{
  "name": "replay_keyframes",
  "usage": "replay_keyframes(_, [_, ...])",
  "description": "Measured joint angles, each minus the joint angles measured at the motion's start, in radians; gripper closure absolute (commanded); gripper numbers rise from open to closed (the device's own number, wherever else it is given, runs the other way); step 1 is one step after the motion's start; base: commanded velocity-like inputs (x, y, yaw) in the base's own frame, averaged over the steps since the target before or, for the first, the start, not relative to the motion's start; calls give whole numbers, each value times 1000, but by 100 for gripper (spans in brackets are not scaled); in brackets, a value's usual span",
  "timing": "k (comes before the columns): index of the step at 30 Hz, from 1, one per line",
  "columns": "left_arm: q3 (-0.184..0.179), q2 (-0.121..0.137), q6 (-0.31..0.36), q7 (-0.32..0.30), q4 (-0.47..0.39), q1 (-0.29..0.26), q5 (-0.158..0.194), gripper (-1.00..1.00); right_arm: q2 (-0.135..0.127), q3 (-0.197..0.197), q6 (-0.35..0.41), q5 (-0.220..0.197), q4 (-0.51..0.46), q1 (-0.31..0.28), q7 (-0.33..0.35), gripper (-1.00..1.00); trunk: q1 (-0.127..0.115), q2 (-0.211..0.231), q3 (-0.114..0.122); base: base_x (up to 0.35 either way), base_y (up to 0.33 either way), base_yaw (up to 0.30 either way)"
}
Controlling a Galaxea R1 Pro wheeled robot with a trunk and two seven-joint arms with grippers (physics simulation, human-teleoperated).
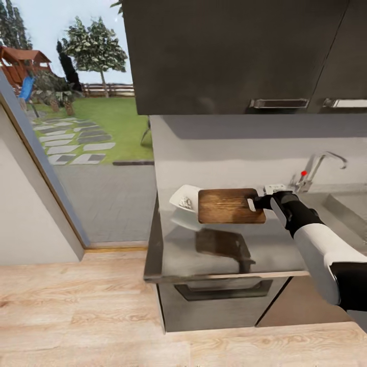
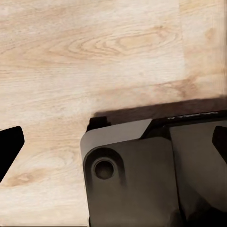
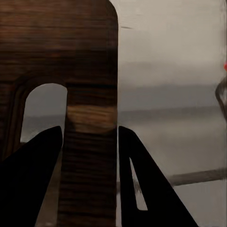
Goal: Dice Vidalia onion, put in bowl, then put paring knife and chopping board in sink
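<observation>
Right gripper (image 1: 259,202) is clamped on the chopping board (image 1: 229,205) at its slotted end. In the right wrist view the two dark fingers (image 3: 33,175) straddle the wood strip between the slot hole and the board's edge, one finger through the slot, the other outside the edge. Board (image 3: 61,56) is lifted flat off the countertop (image 1: 229,255); its reflection sits on the glossy surface below it.

The board's far end reaches the white bowl (image 1: 183,200), which stands on the countertop near its left edge with pale bits inside; cannot tell if board and bowl touch.

To the right of the gripper: chrome tap (image 1: 318,168) with a red knob, and the near corner of the sink (image 1: 349,209) set into the worktop. Black upper cabinets (image 1: 229,56) hang above, dark lower cabinet front below the counter edge.

Left gripper: in the left wrist view, dark finger tips (image 2: 9,146) show at the two edges, over the pale wood floor (image 2: 94,56) and a grey part of the robot's own body. Fingers are wide apart, nothing between them.

Through the window at left, lawn and trees.
</observation>
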Motion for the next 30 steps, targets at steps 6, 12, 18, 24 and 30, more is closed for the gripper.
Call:
replay_keyframes(6, [0,1,0,0,0,0,0,-100,0,0,0,3,5,0,-9,100,0,0,0,-179,-269,0])
replay_keyframes(12, [0,1,0,1,0,0,0,-100,-5,-7,0,10,30,0,-88,100,0,0,0,-129,-297,0])
replay_keyframes(18, [0,1,0,1,1,0,0,-100,-5,-45,-61,-10,75,-1,-224,100,0,0,0,-94,-308,0])
replay_keyframes(24, [0,1,1,1,0,0,0,-100,-8,-237,-104,-43,88,0,-357,100,0,0,0,-80,-312,0])
replay_keyframes(30, [0,1,1,1,0,0,0,-100,-10,-281,-142,-57,95,0,-399,100,0,0,0,-78,-312,0])
